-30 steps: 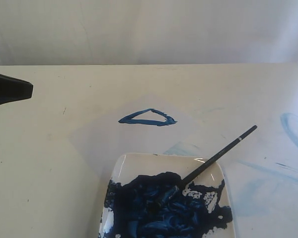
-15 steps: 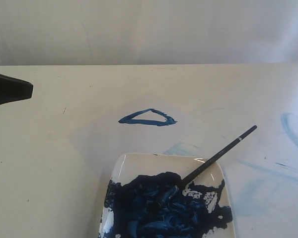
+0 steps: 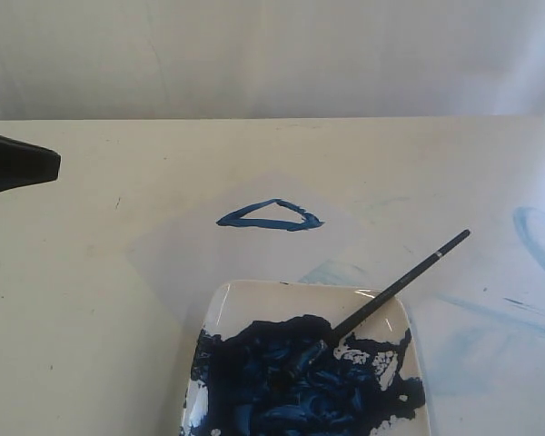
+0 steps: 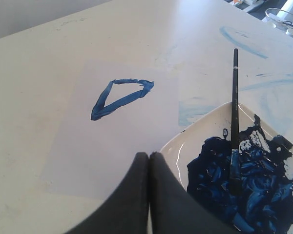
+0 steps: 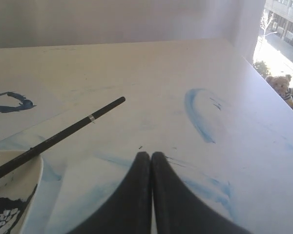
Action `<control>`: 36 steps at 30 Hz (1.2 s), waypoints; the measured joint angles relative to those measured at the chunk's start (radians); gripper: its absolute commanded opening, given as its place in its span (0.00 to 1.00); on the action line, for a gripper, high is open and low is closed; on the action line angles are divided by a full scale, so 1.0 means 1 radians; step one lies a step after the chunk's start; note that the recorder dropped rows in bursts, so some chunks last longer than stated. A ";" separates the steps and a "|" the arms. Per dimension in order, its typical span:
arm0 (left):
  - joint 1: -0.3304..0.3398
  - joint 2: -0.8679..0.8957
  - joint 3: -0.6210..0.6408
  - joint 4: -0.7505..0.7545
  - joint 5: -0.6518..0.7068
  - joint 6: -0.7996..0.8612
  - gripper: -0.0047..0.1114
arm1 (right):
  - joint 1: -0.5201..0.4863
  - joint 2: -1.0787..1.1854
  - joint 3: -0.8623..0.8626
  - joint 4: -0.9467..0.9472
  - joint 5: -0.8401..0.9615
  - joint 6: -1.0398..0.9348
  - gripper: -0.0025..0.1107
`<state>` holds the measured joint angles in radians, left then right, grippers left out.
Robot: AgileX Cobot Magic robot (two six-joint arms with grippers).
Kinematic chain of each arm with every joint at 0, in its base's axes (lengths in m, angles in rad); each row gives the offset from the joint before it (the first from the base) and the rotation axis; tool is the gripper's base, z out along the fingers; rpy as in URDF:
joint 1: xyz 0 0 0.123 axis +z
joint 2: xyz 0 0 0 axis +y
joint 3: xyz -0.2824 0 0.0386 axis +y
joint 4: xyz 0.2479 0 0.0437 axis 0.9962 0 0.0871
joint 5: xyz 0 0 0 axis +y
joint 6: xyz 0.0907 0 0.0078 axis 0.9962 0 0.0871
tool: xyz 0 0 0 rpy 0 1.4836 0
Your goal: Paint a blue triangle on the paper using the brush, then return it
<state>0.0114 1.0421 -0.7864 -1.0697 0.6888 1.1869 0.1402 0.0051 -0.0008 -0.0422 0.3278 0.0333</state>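
On the plate (image 3: 254, 291): brush (image 3: 400, 286) | apart from left gripper (image 4: 149, 155), right gripper (image 5: 152, 154) | both closed, empty

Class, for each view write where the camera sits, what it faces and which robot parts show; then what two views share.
Exterior: above the table's near edge, facing the wall over plate, brush and triangle; black arm part at left.
Left wrist: behind the shut left gripper, facing paper and triangle.
Right wrist: behind the shut right gripper, facing the brush handle and smeared table.
Shared: all three show brush and triangle.
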 measured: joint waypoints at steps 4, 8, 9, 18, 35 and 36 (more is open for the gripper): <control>0.000 0.000 0.000 0.000 0.000 0.000 0.04 | 0.000 0.000 0.000 0.000 0.000 0.000 0.02; 0.000 0.000 0.000 0.000 0.000 0.000 0.04 | 0.009 0.000 0.000 0.002 0.000 0.000 0.02; 0.000 0.000 0.000 0.000 0.000 0.000 0.04 | 0.016 0.000 0.000 0.002 0.000 0.000 0.02; 0.000 0.000 0.000 0.000 0.000 0.000 0.04 | 0.046 0.000 0.000 0.002 0.000 0.000 0.02; 0.000 0.000 0.000 0.000 0.000 0.000 0.04 | 0.046 0.000 0.000 0.004 0.000 0.000 0.02; 0.000 0.000 0.000 0.000 0.000 0.000 0.04 | 0.046 0.000 0.000 0.004 0.000 0.000 0.02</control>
<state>0.0114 1.0421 -0.7864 -1.0697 0.6888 1.1869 0.1862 0.0051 -0.0008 -0.0386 0.3278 0.0333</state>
